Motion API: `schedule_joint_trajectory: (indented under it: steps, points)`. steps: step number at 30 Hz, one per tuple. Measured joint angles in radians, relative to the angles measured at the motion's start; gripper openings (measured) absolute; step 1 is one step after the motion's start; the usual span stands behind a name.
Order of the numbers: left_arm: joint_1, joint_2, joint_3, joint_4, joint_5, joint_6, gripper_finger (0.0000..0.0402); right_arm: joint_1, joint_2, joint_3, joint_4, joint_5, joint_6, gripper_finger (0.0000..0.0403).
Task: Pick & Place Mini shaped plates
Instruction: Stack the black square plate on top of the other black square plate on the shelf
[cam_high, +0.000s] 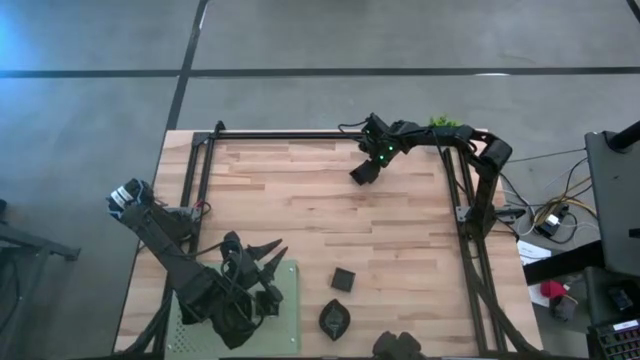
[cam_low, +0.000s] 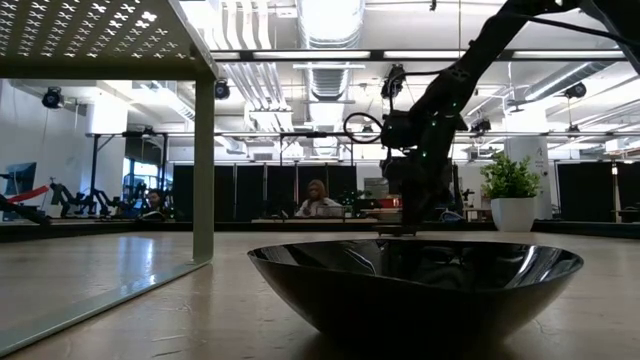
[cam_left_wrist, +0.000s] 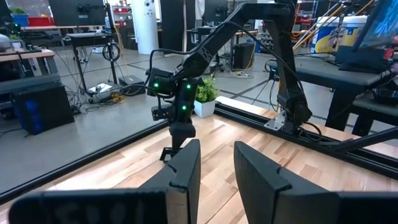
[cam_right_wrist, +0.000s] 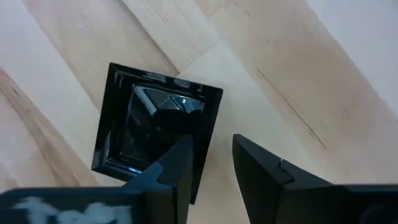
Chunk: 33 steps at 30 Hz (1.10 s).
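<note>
A square black mini plate lies flat on the wooden table near its far edge. My right gripper stands open over it, pointing steeply down, and also shows in the high view. More black plates lie near the front: a small square one and a leaf-like one. A dark cluster shows at the near edge. One round plate fills the low view. My left gripper is open and holds nothing. It hangs above the near left of the table. My right gripper stands astride the square plate's rim, coming from above. One finger is over the plate's inside and the other over the bare table. Whether either finger touches the plate I cannot tell.
A light green perforated stand sits at the near left, partly under my left arm. A small potted plant stands at the far right corner. Black frame rails run along the table's far, left and right sides. Bare wood spreads across the middle.
</note>
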Motion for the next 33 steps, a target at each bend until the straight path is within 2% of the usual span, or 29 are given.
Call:
schedule_joint_trajectory:
  steps: [5,11,19,28,33]
  points:
    - [0.000,0.000,0.000,0.000,0.000,0.000,0.0092,0.000,0.007,0.000,0.000,-0.006,-0.003,0.0084]
    - [0.000,0.000,0.000,0.000,0.000,0.000,0.0092,0.004,0.007,0.000,0.003,-0.011,-0.033,0.0016]
    - [0.000,0.000,0.000,0.000,0.000,0.013,0.0092,0.019,-0.051,0.022,-0.002,-0.006,-0.039,0.0011]
    - [0.030,0.000,0.000,0.000,0.002,0.122,0.0092,0.122,-0.280,0.030,0.010,0.010,-0.063,0.0011]
    - [0.106,-0.002,0.000,0.000,0.012,0.243,0.0092,0.247,-0.403,0.028,0.101,0.120,-0.066,0.0011]
